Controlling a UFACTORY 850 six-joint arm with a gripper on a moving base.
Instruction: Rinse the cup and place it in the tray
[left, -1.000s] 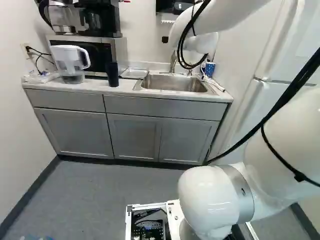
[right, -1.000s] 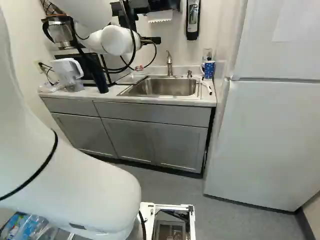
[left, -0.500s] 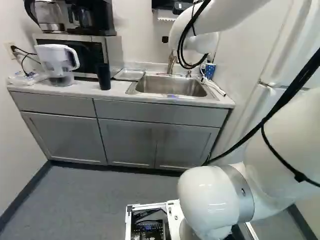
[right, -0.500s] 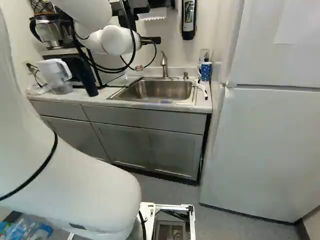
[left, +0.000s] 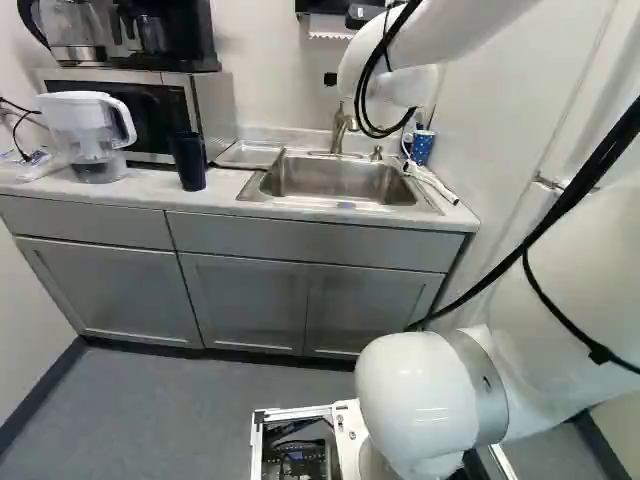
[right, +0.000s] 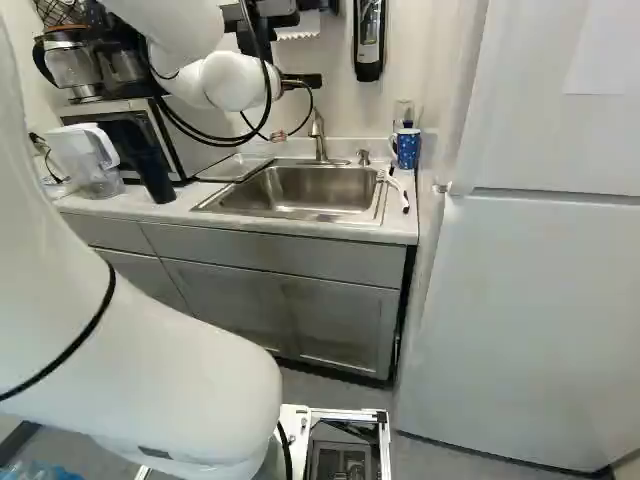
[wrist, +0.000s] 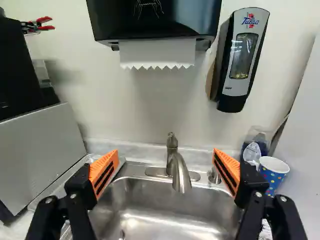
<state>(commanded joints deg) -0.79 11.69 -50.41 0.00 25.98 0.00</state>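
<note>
"Two orange-padded fingers of the black gripper (wrist: 166, 154) stood wide apart, nothing between them. Beyond the gap: brushed-metal faucet (wrist: 180, 172), steel sink (wrist: 165, 217). Which step?"

"Approach, by my reckoning. Cup not in hand, so rinsing had not begun."

"Cup's position?"

"Two candidates; could not tell which was meant. Tall dark-blue tumbler (left: 188, 161) upright on the pale counter (left: 222, 188), between the clear pitcher with white handle (left: 88, 128) and the shallow pale tray (left: 250, 154). Blue spotted cup with white interior (wrist: 274, 172) at the sink's far side from that tray. I favoured the tumbler, given its place near the tray."

"Next move, then?"

"If the tumbler: wrist across toward the microwave side, down to cup height, fingers either side of the wall, then close. Faucet afterwards, tray last."

"Hazards?"

"Tall, narrow shape; a sideways nudge might have tipped it. Pitcher close by, so the outer finger needed care."
</note>
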